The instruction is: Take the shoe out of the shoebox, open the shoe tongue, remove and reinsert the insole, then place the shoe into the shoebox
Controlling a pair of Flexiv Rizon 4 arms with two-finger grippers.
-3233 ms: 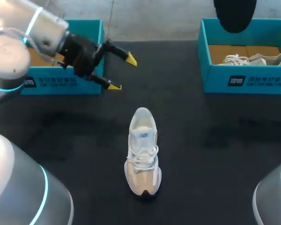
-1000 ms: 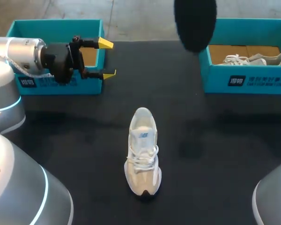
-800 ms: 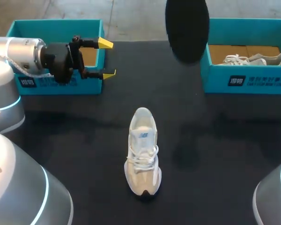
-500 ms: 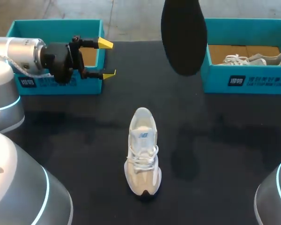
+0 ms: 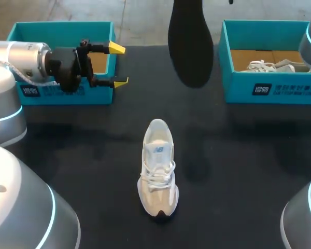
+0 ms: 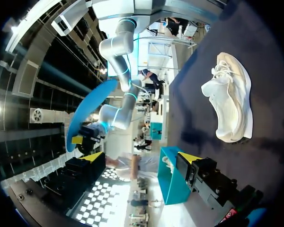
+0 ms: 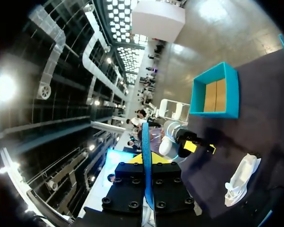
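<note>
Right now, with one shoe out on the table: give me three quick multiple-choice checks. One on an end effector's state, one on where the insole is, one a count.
1. The left end effector is:
A. open and empty
B. shut on something
C. out of view

2. The insole is:
A. in the left end effector
B. clamped in the right end effector, up in the air
C. lying loose, held by nothing

3. Teal shoeboxes in the head view:
A. one
B. two
C. three

Key:
1 A: its yellow tips stand apart with nothing between them.
2 B: the right wrist view shows the insole's thin edge pinched between both fingers.
3 B: there is one at the left, and the right shoebox makes two.
</note>
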